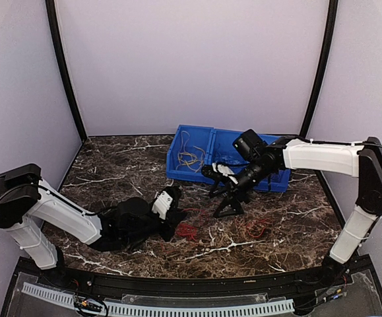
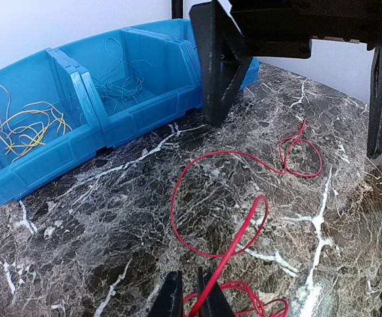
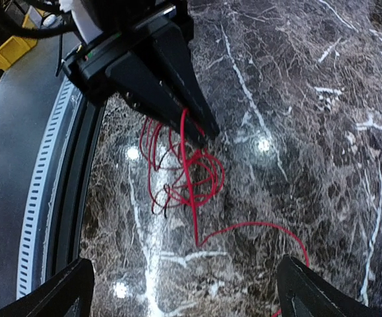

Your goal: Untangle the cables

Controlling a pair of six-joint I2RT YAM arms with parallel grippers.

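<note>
Well, left gripper point(image 2: 191, 294) pinched shut on thin red flexible wire point(image 2: 232, 249); right gripper point(image 3: 183, 277) wide open, empty. Wire looks light, floppy, snaggy: grab a free loop nr tangle point(image 3: 184, 178).

1. Red cables point(image 3: 184, 178): thin wires in a tangled bunch on the bench point(image 2: 78, 251), near its front edge.
2. One red strand rises from the bunch, pinched in the left gripper point(image 3: 194, 125).
3. A long strand point(image 2: 172, 198) leaves the bunch in a wide open loop, flat on the bench, and ends in a small coil point(image 2: 303, 155) well apart from the bunch.
4. Yellow cables point(image 2: 26, 132): loose tangle in the left compartment of the bin point(image 2: 65, 155).
5. Blue cables point(image 2: 121, 86): loose tangle in the next compartment, apart from the yellow.
</note>
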